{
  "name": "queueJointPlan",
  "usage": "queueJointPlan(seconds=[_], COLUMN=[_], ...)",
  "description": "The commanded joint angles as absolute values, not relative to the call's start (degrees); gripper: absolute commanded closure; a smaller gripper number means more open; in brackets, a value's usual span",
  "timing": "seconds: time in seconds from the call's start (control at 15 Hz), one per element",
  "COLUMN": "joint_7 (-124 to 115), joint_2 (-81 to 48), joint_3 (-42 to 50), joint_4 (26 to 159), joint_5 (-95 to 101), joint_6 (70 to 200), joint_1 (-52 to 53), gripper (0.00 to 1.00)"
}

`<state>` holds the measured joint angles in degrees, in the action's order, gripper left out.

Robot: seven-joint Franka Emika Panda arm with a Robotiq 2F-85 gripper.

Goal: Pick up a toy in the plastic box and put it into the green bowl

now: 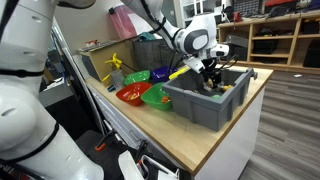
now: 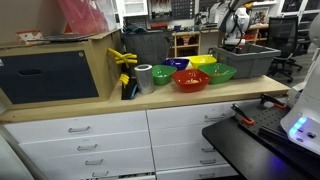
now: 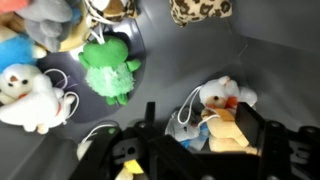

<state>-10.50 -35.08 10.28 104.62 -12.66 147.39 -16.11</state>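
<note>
The grey plastic box point(image 1: 205, 105) stands at the counter's end and shows in both exterior views point(image 2: 245, 62). My gripper point(image 1: 210, 72) is lowered inside it. In the wrist view the box floor point(image 3: 180, 60) holds several plush toys. A small white-headed toy with an orange body point(image 3: 218, 100) lies between my open jaws point(image 3: 200, 118) and touches one finger. A green plush point(image 3: 110, 68) and a white plush point(image 3: 30, 95) lie further off. A green bowl point(image 1: 155, 96) sits next to the box, also seen in an exterior view point(image 2: 218, 72).
Red point(image 2: 190, 80), blue point(image 2: 178, 64), yellow point(image 2: 202, 60) and another green bowl point(image 2: 162, 73) cluster beside the box. A silver can point(image 2: 144, 77) and a dark cabinet point(image 2: 55, 75) stand further along. A leopard-print toy point(image 3: 200, 10) lies by the box's far wall.
</note>
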Motion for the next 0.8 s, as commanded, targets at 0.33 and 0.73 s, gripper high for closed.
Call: queueJointPlan(seconds=[0.33, 0.73], joint_7=[-8.33, -7.68], joint_2=[-39.28, -38.98], joint_3=[8.09, 8.03], joint_4=[101.11, 101.17], joint_5=[-12.14, -11.94], joint_6=[152.42, 152.15], joint_1=[-16.01, -16.2], gripper=[0.24, 0.65])
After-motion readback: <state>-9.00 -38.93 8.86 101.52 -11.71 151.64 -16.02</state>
